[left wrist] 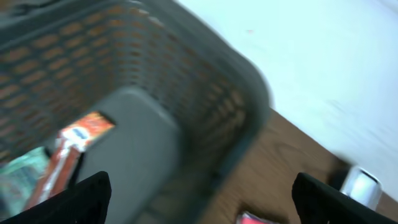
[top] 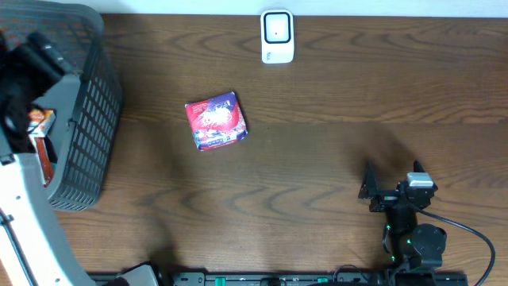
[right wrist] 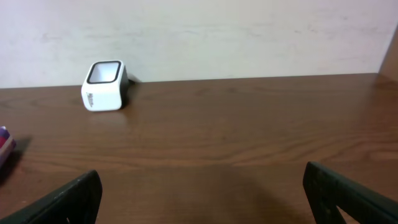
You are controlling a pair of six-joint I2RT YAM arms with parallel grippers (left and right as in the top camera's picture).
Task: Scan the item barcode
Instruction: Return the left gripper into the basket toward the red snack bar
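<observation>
This looks like a pretend shop till set up in a robot test room. A white scanner (top: 277, 36) stands at the far edge of the brown wooden table (top: 333, 151). A grey shopping basket (top: 97, 119) with packets (left wrist: 79, 135) inside sits at the left edge. A red packet (top: 216, 121) lies near the middle. A robot arm (top: 413, 230) sits at the near edge. The wall (right wrist: 249, 31) behind is plain white.

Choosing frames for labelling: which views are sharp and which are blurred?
Left wrist: blurred throughout, the basket and its orange packet smeared. Right wrist: sharp, the scanner crisp. Overhead: clear, the red packet evenly lit, no glare.
</observation>
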